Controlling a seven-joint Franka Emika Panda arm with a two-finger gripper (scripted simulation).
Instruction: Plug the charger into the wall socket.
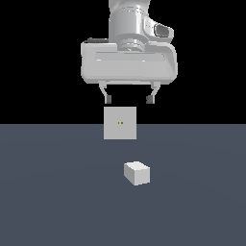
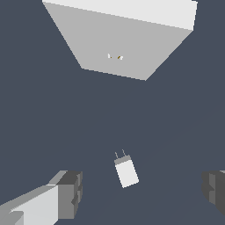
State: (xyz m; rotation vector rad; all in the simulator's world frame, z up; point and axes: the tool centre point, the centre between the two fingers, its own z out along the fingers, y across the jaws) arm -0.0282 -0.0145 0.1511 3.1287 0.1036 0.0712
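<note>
The pincer (image 1: 129, 99) hangs high above the dark grey tabletop (image 1: 48, 202), its two fingers spread wide apart with nothing between them. In the exterior view it sits directly above the wall socket (image 1: 120, 123), with the fingertips just over the plate's upper edge, though how far in depth they stand from it cannot be told.

The wall socket is a flat, pale grey-white square plate held upright above the tabletop, with two tiny orange dots at its centre. The wrist view shows the same plate (image 2: 118, 44) as a slab with some thickness, the dots on its broad face.

The charger (image 1: 137, 173), a small off-white block, rests on the tabletop in front of the wall socket, well apart from it and a little toward the exterior view's right. It is turned at an angle to the plate. In the wrist view the charger (image 2: 126, 171) shows two thin prongs at the end that faces the wall socket, and it lies between the pincer's two spread fingers (image 2: 70, 193), far below them and untouched.
</note>
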